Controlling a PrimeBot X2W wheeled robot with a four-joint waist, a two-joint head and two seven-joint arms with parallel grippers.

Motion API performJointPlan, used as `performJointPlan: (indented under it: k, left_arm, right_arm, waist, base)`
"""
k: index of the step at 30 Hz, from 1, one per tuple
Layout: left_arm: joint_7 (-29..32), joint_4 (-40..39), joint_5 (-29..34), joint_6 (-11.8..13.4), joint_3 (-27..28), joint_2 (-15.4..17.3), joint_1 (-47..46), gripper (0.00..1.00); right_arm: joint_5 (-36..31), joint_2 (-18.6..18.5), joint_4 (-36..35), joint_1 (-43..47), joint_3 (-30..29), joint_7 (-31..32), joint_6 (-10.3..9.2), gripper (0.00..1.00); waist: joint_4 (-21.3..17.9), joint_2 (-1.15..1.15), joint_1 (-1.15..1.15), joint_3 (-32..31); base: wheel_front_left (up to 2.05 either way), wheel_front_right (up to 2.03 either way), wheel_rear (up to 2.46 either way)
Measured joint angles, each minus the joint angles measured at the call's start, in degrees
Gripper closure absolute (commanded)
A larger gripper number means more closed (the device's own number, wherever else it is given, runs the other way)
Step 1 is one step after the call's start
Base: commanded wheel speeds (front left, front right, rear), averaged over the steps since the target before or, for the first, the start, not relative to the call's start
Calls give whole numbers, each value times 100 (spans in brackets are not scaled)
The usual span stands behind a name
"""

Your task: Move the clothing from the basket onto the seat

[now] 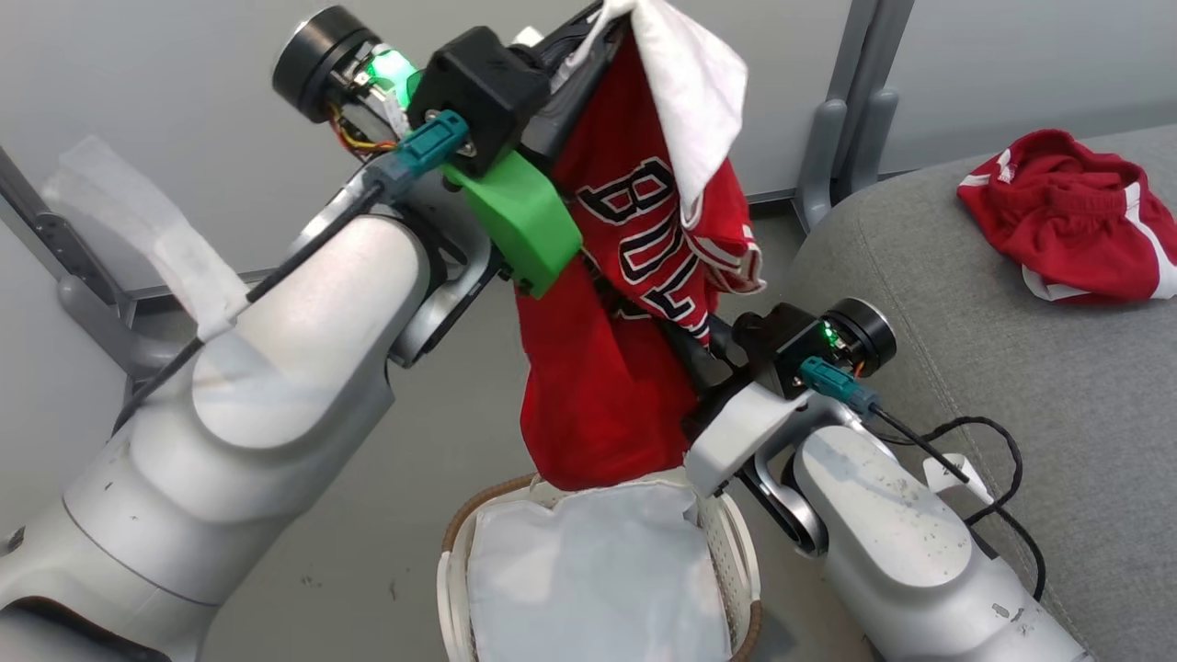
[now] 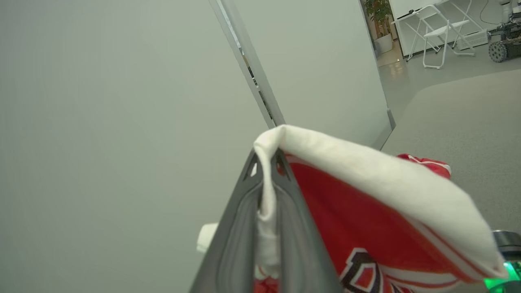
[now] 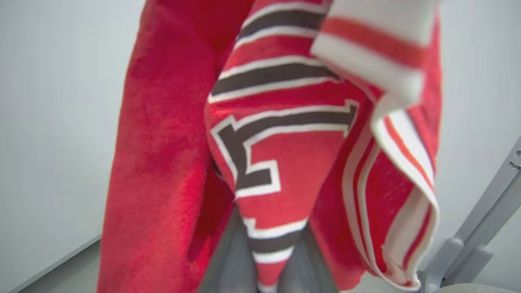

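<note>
A red jersey (image 1: 616, 349) with dark lettering and white trim hangs in the air above the basket (image 1: 736, 533), its lower edge just over the rim. My left gripper (image 2: 266, 162) is shut on its white upper edge (image 2: 366, 171), high at the top of the head view (image 1: 602, 23). My right gripper (image 3: 270, 260) is shut on the lettered fold (image 3: 281, 171) of the same jersey, lower on its right side (image 1: 685, 345). A second red garment (image 1: 1076, 221) with white stripes lies crumpled on the grey seat (image 1: 1011, 386) at the far right. The basket holds a white glossy liner (image 1: 588, 570).
Grey partition panels with metal posts (image 1: 851, 101) stand behind the basket and seat. A black cable (image 1: 993, 460) trails from my right wrist over the seat's edge. A white folding chair (image 2: 439, 32) and a wheeled machine (image 2: 504, 40) stand far off in the left wrist view.
</note>
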Motion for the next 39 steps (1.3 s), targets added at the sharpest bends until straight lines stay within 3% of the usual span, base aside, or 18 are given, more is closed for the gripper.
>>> performJointPlan:
  k: [2, 3, 5, 22, 39]
  left_arm:
    - [-101, 122, -65, 37, 68, 60, 101, 94]
    - [-159, 185, -69, 62, 83, 103, 157, 76]
    - [-291, 289, -152, 75, 124, 136, 316, 0]
    - [-1406, 1048, -641, 263, 165, -58, 2247, 0]
    - [-1495, 1040, -281, 51, 802, -450, 3639, 0]
  right_arm:
    - [22, -2, -113, 28, -47, -1, 0, 100]
    - [21, -1, -178, 57, -81, 0, 0, 100]
    - [14, -1, -269, 115, -158, 0, 0, 100]
    - [-280, -3, -776, 388, -976, 0, 0, 100]
    - [-531, -3, -781, 737, -1550, 0, 0, 100]
  waist:
    - [-33, 0, 0, 33]
    - [-54, 0, 0, 50]
    - [-90, 0, 0, 84]
    - [-177, 0, 0, 247]
    - [-112, 0, 0, 320]
  base:
    - [0, 0, 0]
    - [0, 0, 0]
    - [0, 0, 0]
    - [0, 0, 0]
    - [0, 0, 0]
